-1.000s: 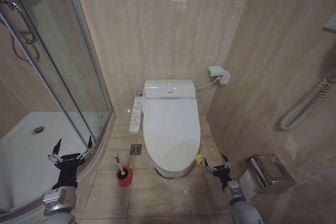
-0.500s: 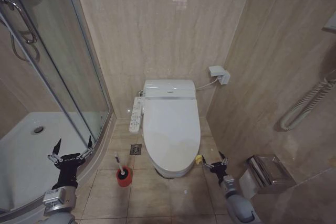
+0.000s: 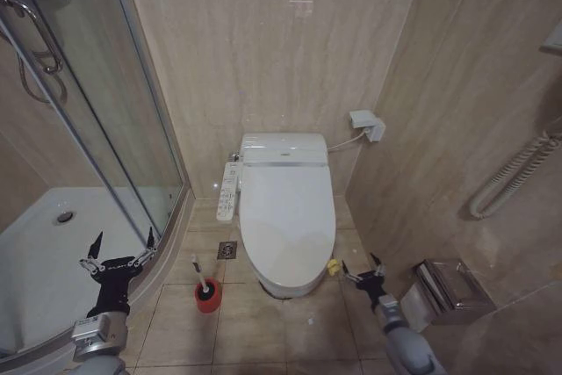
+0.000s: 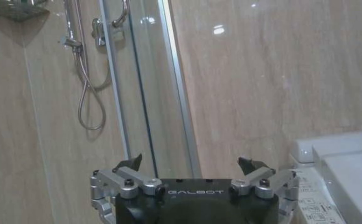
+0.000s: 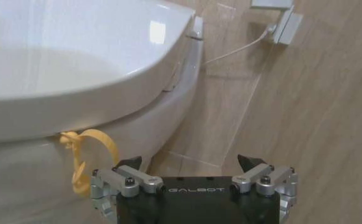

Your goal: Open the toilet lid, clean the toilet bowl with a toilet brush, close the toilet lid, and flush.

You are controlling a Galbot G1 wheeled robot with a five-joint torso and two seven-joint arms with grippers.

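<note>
- The left gripper (image 3: 118,246) hangs low at the robot's left, beside the curved base of the glass shower enclosure (image 3: 132,164); its fingers are spread wide and hold nothing.
- The right gripper (image 3: 363,270) is low at the robot's right, just beside the front right edge of the toilet, fingers parted with nothing between them.
- In the right wrist view the yellow tie (image 5: 84,156) hangs in a loop from the rim of the toilet lid (image 5: 69,51), close ahead of the open right gripper (image 5: 190,165).
- The toilet brush (image 3: 201,277) stands upright in a short red cup holder (image 3: 208,297) on the tiled floor, left of the toilet: thin pale handle, dark head down in the cup.
- The toilet lid (image 3: 286,217) is a glossy white oval, shut flat over the toilet bowl (image 3: 283,288), whose white base shows beneath its front edge.
- A white button panel (image 3: 228,191) runs along the bowl's left side.
- A wall socket box (image 3: 366,123) sits behind, a cable leading to the toilet.
</note>
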